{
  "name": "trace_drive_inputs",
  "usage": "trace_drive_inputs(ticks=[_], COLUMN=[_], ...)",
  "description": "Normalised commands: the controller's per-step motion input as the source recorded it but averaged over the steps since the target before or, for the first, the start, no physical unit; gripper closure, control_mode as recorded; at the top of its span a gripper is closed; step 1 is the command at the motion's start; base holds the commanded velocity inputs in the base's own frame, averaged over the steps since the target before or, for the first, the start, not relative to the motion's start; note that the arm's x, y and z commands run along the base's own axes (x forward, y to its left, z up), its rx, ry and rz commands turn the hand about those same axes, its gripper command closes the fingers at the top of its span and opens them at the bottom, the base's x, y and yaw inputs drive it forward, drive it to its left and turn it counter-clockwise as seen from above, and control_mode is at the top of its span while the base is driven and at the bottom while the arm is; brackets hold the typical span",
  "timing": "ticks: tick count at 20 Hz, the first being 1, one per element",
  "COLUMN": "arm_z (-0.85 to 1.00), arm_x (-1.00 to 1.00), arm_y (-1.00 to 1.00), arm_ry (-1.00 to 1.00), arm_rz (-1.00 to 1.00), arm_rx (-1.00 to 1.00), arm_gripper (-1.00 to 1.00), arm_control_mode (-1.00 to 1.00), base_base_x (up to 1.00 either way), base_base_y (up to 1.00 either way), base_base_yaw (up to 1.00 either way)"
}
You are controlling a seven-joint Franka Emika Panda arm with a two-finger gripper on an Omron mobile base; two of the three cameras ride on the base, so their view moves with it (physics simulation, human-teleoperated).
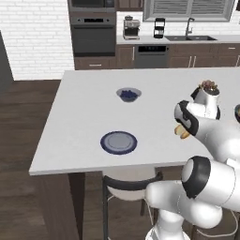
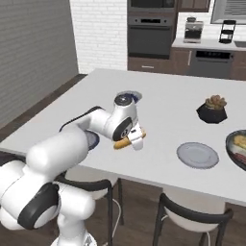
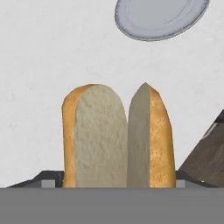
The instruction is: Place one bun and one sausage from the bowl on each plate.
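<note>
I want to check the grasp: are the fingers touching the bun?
Touching. In the hand view the split bun stands between the fingers, its crust against both. The right base view shows the bun carried above the table.

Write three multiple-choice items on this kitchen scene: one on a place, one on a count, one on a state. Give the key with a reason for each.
1. Where does the blue-rimmed plate lie?
A. on the white table, nearer its front edge than the small bowl of berries
B. on the back counter by the sink
C. on a stool

2. How many flat plates lie on the table?
A. one
B. two
C. four

3. What is the state of the hand?
A. open and empty
B. closed on a sausage
C. holding a split bun above the table

Key: 1 A, the left base view shows it in front of the berry bowl. 2 B, the blue-rimmed plate plus the plain grey plate. 3 C, the hand view shows the bun between the fingertips.
</note>
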Motion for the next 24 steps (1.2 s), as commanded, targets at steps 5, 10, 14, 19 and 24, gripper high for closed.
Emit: trace_drive_inputs(ticks=[5, 10, 14, 19, 24], arm_z=[0.0, -0.31, -0.47, -0.38, -0.57], arm_x=[0.07, 0.77, 0.71, 0.37, 0.43], arm_y=[0.2, 1.0, 0.73, 0.18, 0.08], arm_ry=[0.0, 0.11, 0.13, 0.1, 0.01], arm_rz=[0.0, -0.01, 0.0, 0.0, 0.0], arm_rx=[0.0, 0.1, 0.22, 0.01, 0.0], arm_gripper=[1.0, 1.0, 1.0, 1.0, 1.0], arm_control_mode=[-1.0, -1.0, -1.0, -1.0, -1.0], base_base_x=[0.01, 0.0, 0.0, 0.0, 0.0], base_base_y=[0.8, 0.0, 0.0, 0.0, 0.0], base_base_yaw=[0.0, 0.0, 0.0, 0.0, 0.0])
